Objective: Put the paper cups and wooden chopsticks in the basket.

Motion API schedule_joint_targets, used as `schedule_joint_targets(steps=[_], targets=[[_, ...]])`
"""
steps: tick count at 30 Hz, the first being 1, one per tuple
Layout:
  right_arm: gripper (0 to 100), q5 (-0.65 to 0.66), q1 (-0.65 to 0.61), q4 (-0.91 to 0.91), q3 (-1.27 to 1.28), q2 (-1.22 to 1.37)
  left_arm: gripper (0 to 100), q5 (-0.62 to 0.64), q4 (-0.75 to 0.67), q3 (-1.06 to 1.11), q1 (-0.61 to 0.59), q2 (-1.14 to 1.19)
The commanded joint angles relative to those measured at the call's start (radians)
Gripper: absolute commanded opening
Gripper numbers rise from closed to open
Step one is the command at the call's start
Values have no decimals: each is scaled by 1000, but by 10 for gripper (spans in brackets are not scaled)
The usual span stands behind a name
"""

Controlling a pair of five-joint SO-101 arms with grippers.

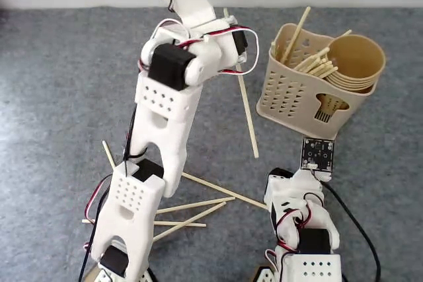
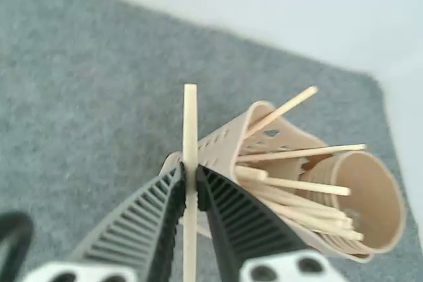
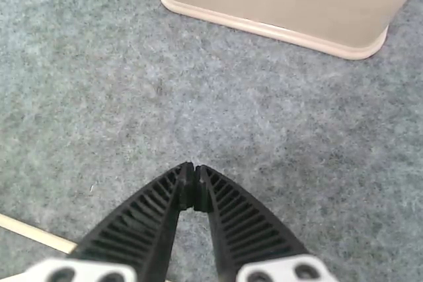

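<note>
The left gripper has its fingers clamped on a single wooden chopstick, held raised off the grey worktop just beside the basket. The basket stands at the far right and already contains a nested stack of paper cups and a bundle of chopsticks. The right gripper is low over the worktop in front of the basket, fingers pressed together on nothing, while several loose chopsticks lie scattered on the worktop near the bases of the arms.
</note>
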Motion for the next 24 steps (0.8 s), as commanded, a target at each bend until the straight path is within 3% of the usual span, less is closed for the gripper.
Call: schedule_joint_targets(steps=[1,7,13,24], targets=[[9,0,5,4,12,-22,12,-48,-29,-82,15,-98],[9,0,5,5,12,-22,12,-55,-91,-84,18,-164],[9,0,5,5,12,-22,12,-140,-17,-84,40,-236],[9,0,5,5,12,-22,12,-190,17,-79,-51,-318]])
